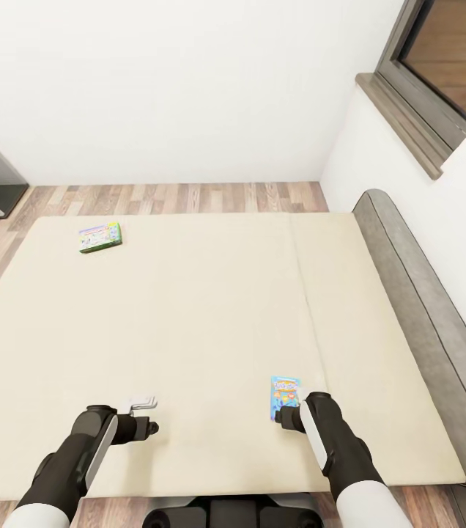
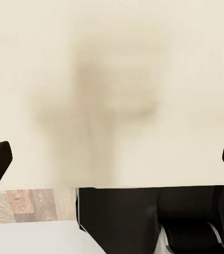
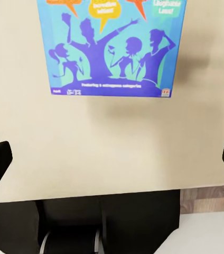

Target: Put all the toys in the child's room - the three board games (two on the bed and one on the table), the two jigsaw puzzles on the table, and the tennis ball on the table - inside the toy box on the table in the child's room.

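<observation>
Blue board game (image 3: 111, 45) lies flat just ahead of my wide-open right tool (image 3: 112, 159); probably light, stiff; I'd pinch an edge.

A bedroom at home: a wide cream mattress (image 1: 189, 330) with grey padded headboard (image 1: 438, 323) at right, wood-plank floor (image 1: 189, 198), plain white walls (image 1: 174, 81)

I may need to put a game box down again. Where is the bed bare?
Most of the bed is bare: the whole middle, between the green-bordered game at the far left corner and the blue game near the front edge. It is crowded only in front, where the right gripper hangs by the blue game.
</observation>
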You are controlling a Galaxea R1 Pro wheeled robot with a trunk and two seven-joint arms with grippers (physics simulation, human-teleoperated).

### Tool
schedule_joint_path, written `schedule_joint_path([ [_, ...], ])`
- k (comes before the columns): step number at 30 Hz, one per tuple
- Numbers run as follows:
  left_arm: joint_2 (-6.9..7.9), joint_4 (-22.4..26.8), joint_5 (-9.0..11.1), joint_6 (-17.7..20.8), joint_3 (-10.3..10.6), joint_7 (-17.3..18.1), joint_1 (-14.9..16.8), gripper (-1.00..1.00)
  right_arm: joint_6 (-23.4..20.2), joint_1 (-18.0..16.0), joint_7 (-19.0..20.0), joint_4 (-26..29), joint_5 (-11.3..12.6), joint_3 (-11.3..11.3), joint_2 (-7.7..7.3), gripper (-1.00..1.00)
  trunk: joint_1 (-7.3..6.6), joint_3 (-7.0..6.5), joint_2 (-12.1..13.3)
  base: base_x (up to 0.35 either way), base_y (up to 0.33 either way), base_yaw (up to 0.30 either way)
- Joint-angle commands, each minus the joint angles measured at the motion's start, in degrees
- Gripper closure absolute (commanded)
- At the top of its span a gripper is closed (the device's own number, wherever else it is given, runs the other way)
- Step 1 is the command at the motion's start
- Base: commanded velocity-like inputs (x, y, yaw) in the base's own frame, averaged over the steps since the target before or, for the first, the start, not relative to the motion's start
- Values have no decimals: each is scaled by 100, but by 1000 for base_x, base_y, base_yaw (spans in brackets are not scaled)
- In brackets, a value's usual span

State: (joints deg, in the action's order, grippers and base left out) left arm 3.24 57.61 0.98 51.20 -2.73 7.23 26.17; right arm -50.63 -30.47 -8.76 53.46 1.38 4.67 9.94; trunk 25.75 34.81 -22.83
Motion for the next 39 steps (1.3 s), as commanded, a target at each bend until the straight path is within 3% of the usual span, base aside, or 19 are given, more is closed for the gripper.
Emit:
schedule_joint_path([
  [1,-1,5,8,30,-8,16,2,-100,-21,-3,-20,7,21,11,6,-100,3,7,-9,0,0,0],
  [19,13,89,14,56,-10,46,8,-100,234,-9,-17,51,21,72,6,-100,3,7,-9,0,0,0],
  [33,26,129,16,207,-30,64,556,-100,254,-367,-36,39,1,70,6,-100,3,7,-9,0,0,0],
  [35,37,128,16,224,-72,66,645,-100,266,-401,-37,36,2,70,6,-100,3,7,-9,0,0,0],
  [39,43,127,24,241,-361,68,724,-100,283,-439,-38,29,3,70,6,-100,3,7,-9,0,0,0],
])
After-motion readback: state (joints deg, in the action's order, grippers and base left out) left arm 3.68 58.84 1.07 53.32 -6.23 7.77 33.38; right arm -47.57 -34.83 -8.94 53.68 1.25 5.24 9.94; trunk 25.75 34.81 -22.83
